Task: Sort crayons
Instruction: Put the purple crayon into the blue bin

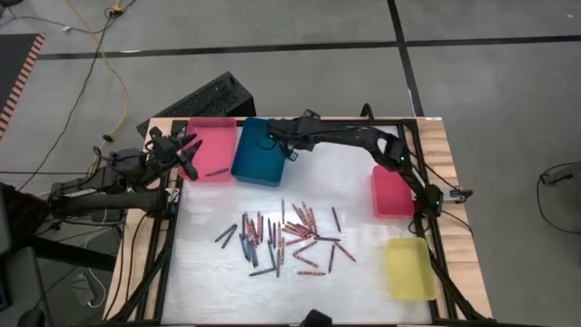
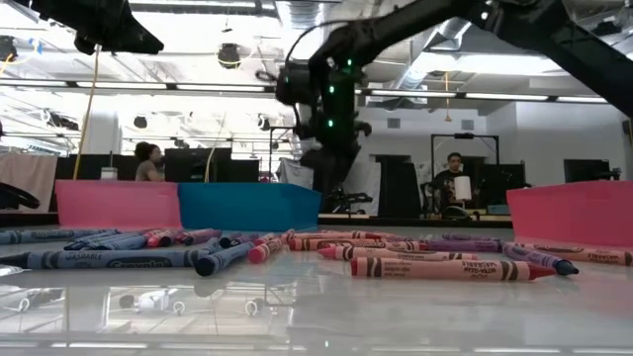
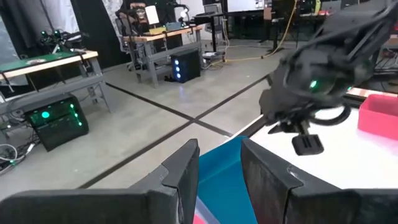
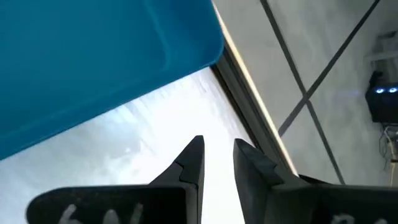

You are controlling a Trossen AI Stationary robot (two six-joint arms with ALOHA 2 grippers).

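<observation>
Right claw (image 1: 292, 154) hovered at the blue tray's (image 1: 257, 159) right edge, fingers a narrow gap apart and gripping nothing; left claw (image 1: 189, 156) hung over the pink tray (image 1: 211, 136), likewise slightly parted and empty. Barely begun, by the look of it: one dark crayon (image 1: 216, 172) lying in that pink tray, blue tray showing bare. Left scattered mid-worktop (image 1: 363, 191): the crayons (image 1: 281, 241), thin paper-wrapped sticks in red, pink, blue and dark, jumbled and crossing.
</observation>
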